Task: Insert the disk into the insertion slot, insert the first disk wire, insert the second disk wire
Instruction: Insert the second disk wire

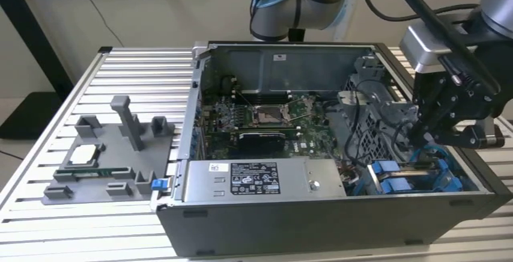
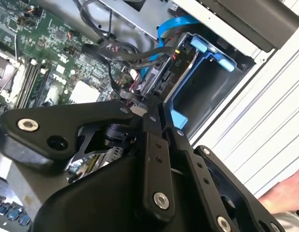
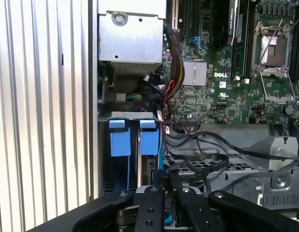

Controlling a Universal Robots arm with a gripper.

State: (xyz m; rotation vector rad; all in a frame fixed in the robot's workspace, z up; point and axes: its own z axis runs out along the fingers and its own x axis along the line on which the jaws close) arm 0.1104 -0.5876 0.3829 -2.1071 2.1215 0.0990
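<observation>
As it hangs over the insertion slot (image 1: 417, 175) | tool (image 1: 422, 134) (fingers together) | labels unreadable

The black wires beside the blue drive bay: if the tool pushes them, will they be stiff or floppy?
Probably floppy: the black wires sag in loose curves over the grey metal cage. They likely spring back a little, being bundled and plugged at their ends. Near the tool they could snag.

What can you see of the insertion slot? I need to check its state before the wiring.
The insertion slot is a grey metal bay with bright blue plastic rails and tabs, in the open case's front corner at the exterior view's right, beside the power supply. Black cables lie beside it. The gripper hovers just above it.
</observation>
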